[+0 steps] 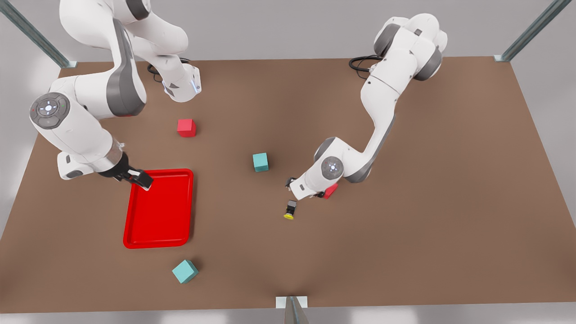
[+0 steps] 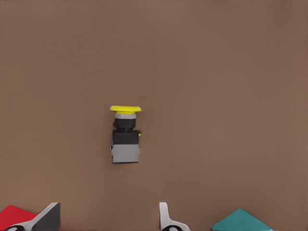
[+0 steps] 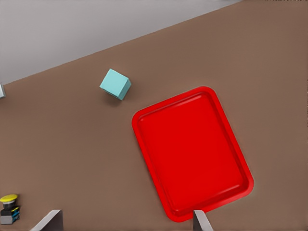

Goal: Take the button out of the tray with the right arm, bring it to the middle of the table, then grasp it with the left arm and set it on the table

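Note:
The button [image 1: 290, 209] lies on its side on the brown table [image 1: 405, 225] near the middle, yellow cap toward the front edge. My left gripper [image 1: 305, 189] hovers just above and behind it, open, with nothing between its fingers [image 2: 166, 219]. The left wrist view has the button [image 2: 125, 136] apart from the left gripper [image 2: 108, 217]. The red tray [image 1: 159, 209] sits at the front view's left. My right gripper [image 1: 137, 178] hangs open over the tray's far left corner. In the right wrist view, the tray [image 3: 192, 154] lies below my right gripper [image 3: 125, 224], and the button [image 3: 9, 209] is far off.
One red cube [image 1: 186, 128] stands behind the tray, another red cube [image 1: 330, 190] sits partly under the left hand. A teal cube [image 1: 260, 162] is near the table's middle and a second teal cube [image 1: 185, 271] lies near the front edge. Metal posts stand at the table's corners.

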Action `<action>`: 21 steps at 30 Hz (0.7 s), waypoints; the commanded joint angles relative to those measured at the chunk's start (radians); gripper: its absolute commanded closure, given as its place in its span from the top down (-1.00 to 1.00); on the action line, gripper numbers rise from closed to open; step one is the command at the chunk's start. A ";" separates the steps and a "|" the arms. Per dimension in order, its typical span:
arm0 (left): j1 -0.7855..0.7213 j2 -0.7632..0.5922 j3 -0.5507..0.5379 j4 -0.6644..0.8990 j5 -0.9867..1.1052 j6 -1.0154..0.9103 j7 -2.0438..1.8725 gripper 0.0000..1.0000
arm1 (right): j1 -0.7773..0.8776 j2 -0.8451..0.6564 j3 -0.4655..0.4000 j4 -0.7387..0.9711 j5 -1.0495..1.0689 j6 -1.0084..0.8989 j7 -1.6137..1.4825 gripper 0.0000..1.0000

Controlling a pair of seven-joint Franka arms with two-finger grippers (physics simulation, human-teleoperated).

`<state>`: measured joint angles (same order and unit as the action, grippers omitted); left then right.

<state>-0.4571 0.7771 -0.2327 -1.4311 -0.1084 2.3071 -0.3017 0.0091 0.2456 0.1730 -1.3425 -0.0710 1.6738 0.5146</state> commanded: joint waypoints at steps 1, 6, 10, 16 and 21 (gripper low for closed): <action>-0.012 0.016 0.000 0.001 -0.001 0.184 -0.477 1.00 | 0.000 0.001 -0.001 0.002 -0.003 -0.016 -0.219 1.00; -0.018 0.077 0.001 0.018 0.056 0.273 -0.527 1.00 | -0.035 0.006 -0.001 0.037 -0.001 -0.002 -0.217 1.00; -0.018 0.102 0.001 0.038 0.102 0.275 -0.465 1.00 | -0.040 0.006 0.000 0.042 0.000 -0.002 -0.219 1.00; -0.020 0.133 0.010 0.038 0.104 0.272 -0.295 1.00 | -0.049 0.006 -0.003 0.042 -0.004 -0.003 -0.212 1.00; -0.020 0.172 0.012 0.144 0.173 0.173 -0.292 1.00 | -0.072 0.006 -0.001 0.042 0.000 -0.003 -0.225 1.00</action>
<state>-0.4774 0.9460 -0.2208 -1.3075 0.0123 2.5439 -0.5533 -0.0559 0.2528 0.1717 -1.3008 -0.0739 1.6714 0.3647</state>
